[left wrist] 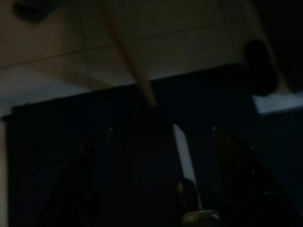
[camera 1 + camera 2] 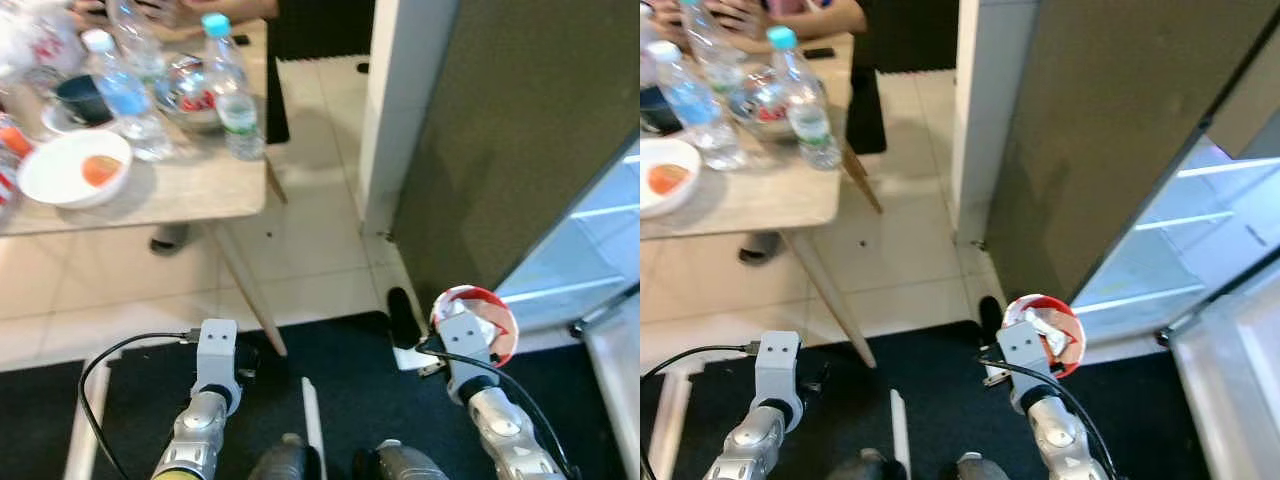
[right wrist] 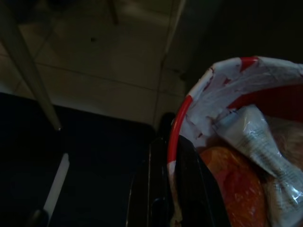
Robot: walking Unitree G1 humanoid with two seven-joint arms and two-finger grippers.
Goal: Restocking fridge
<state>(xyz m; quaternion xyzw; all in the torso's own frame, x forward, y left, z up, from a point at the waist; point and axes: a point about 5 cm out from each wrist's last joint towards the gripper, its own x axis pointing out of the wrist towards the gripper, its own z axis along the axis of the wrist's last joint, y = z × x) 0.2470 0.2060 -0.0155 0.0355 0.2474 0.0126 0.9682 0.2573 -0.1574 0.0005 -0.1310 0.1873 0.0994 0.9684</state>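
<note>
The right gripper fingers pinch the rim of a red bowl of food; keep it level toward the open fridge shelves ahead, while the left gripper's fingers, state unclear, hang idle.

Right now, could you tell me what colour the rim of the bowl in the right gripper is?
Red, clearest in the right wrist view: bowl.

head stereo: looks down, both eyes share table and fridge | left wrist: dark, near mat | right wrist: close on bowl

Red-white bowl; black mat; beige table.
</note>
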